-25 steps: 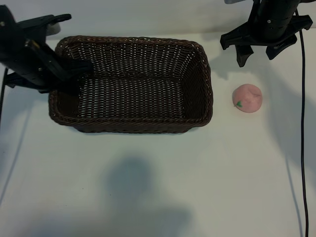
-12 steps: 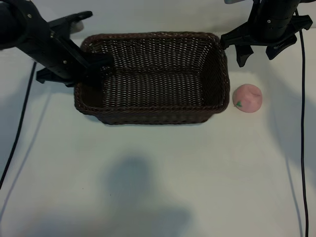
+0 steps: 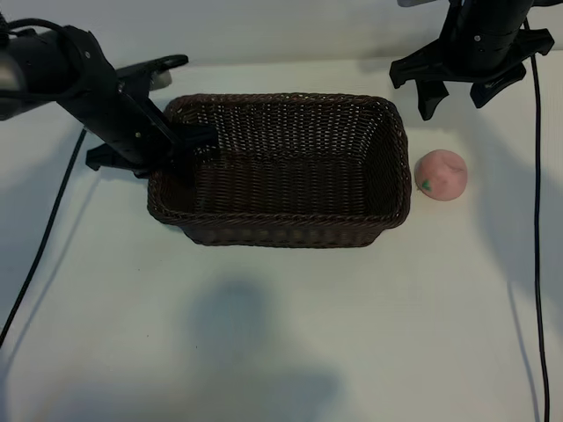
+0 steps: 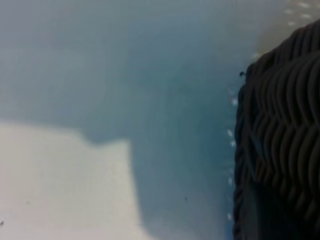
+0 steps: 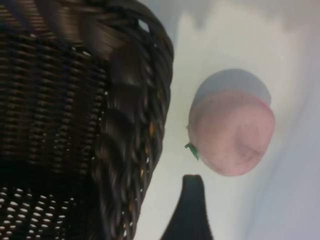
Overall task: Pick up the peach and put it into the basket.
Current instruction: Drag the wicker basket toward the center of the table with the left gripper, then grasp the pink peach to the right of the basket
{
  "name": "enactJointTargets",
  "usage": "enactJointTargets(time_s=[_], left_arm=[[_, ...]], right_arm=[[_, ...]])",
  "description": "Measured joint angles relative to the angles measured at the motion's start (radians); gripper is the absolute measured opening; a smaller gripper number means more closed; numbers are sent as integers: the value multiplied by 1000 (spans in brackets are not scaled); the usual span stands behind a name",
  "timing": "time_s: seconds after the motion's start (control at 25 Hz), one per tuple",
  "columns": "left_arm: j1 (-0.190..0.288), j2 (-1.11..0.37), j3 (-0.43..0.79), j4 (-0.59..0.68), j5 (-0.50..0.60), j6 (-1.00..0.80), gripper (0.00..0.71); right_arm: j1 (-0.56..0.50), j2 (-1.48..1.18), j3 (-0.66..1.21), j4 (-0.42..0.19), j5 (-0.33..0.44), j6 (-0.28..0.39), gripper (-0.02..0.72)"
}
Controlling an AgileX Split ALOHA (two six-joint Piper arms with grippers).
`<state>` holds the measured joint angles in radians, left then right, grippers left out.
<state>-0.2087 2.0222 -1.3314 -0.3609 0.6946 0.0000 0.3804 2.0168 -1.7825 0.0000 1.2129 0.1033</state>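
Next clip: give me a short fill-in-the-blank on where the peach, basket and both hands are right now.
1. The peach lies on the ____, outside the wicker basket.
2. The left hand is shut on the basket's ____.
3. The right hand, above the peach, has its fingers ____ and holds nothing.

Missing words: table; rim; open

Left gripper [image 3: 189, 145] jaws clamped, right gripper [image 3: 457, 95] jaws spread

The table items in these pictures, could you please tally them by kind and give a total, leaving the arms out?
Basket: 1
Peach: 1
Total: 2
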Motion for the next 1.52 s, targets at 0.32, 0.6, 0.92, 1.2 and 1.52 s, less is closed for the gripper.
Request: enactJointTargets(time_s=[0.32,0.6,0.92,1.2,1.52], left_arm=[[0,5,-1,-7,-6,0,102],[0,4,-6,-14,12,0,377],[0,-67,-6,1,35,-15,702],[0,-197,-6,149,95,-112,658],[0,-342,-7,278,104,-192,634]], right_arm=[[0,0,0,0,1,1,599],[0,0,0,0,1,0,599],[0,0,0,0,1,0,599],[0,0,0,0,1,1,599],[0,0,0,0,1,30,599]])
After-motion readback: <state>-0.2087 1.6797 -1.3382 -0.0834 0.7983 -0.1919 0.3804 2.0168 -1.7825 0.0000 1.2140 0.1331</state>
